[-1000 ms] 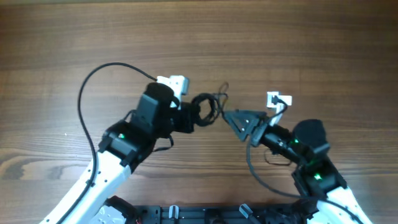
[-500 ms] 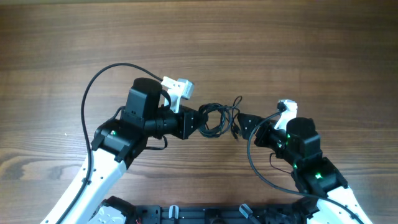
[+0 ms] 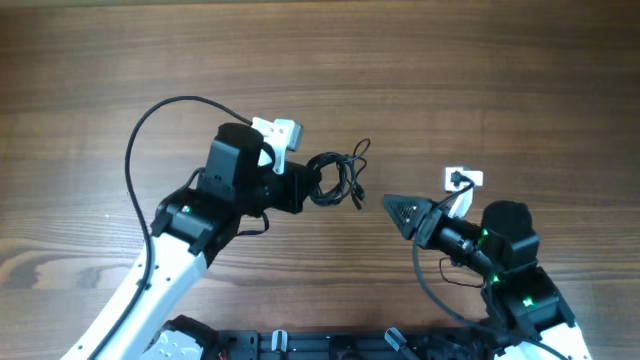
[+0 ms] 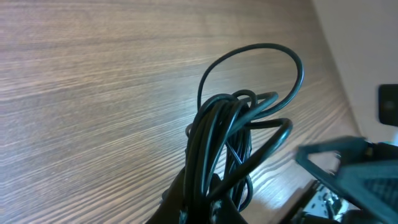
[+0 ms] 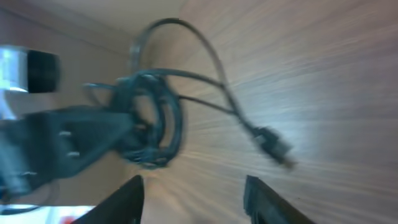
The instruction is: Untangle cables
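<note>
The cables (image 3: 335, 178) are a small knotted bundle of thin black cords held above the wooden table. My left gripper (image 3: 311, 187) is shut on the bundle's left side. In the left wrist view the cables (image 4: 231, 121) rise in loops out of the left gripper (image 4: 214, 210). One loose end with a plug (image 5: 273, 147) hangs off the bundle (image 5: 149, 118) toward my right gripper (image 5: 194, 200). The right gripper (image 3: 391, 207) stands open, a short way right of the bundle and touching nothing.
Thick black arm cables (image 3: 425, 285) arc over the table at the left (image 3: 135, 160) and loop under the right arm. A dark rail (image 3: 330, 345) runs along the near edge. Bare wood table (image 3: 500, 80) lies beyond both arms.
The right gripper has narrowed from its widest opening and its arm has pulled back to the right. The left gripper still holds the bundle.
</note>
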Tool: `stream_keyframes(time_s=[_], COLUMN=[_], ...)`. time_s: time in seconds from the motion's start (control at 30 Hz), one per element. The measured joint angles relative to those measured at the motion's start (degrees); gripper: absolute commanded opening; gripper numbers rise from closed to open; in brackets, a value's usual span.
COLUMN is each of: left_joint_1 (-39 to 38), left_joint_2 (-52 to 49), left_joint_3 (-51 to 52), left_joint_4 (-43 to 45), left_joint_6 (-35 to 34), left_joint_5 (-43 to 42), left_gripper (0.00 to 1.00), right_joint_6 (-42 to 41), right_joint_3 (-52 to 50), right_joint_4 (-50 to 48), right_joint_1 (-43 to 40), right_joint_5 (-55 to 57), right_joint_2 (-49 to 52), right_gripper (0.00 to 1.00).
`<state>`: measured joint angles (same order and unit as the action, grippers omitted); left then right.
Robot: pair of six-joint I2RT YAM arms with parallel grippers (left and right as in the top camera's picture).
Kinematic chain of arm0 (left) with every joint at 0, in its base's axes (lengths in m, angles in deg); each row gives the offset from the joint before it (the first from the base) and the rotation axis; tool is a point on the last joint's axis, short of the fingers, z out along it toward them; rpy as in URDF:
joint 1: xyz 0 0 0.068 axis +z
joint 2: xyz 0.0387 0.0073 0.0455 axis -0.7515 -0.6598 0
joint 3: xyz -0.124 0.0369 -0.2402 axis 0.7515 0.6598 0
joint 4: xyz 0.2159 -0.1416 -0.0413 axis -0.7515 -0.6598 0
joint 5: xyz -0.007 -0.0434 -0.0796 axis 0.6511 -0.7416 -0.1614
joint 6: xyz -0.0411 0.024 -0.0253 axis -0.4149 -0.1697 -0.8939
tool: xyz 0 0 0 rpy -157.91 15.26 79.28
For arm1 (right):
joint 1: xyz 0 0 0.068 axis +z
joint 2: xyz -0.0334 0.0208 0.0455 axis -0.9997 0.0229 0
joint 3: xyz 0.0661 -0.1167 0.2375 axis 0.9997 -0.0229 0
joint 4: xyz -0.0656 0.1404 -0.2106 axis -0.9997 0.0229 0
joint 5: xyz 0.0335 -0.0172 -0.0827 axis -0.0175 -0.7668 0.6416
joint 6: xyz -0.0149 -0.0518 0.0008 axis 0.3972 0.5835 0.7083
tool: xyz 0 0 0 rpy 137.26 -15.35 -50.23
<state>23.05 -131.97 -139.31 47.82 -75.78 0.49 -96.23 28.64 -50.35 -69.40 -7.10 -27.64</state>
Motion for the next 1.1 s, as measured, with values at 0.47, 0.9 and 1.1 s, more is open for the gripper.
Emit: stream_keyframes(time_s=[0.47,0.9,1.1], left_joint_1=[-7.5,-13.7,-13.7], left_joint_2=[-2.7,-2.9,-2.9], left_joint_3=[0.0,0.0,0.0], left_joint_4=[2.6,-4.0,-3.1], left_joint_6=[0.0,-0.6,-6.6], left_joint_5=[1.4,2.8,7.1], left_gripper=[0.04,0.04,0.04], right_joint_6=[-25.8,-25.0,-19.6], right_joint_3=[-0.2,-0.2,-0.2], right_joint_4=[-37.5,-58.6,-58.7], right_joint_1=[5.4,-1.7,-8.5], right_joint_5=[-3.3,-3.3,-13.8], right_joint_2=[19.6,29.9,29.9], right_gripper=[0.67,0.71,0.72])
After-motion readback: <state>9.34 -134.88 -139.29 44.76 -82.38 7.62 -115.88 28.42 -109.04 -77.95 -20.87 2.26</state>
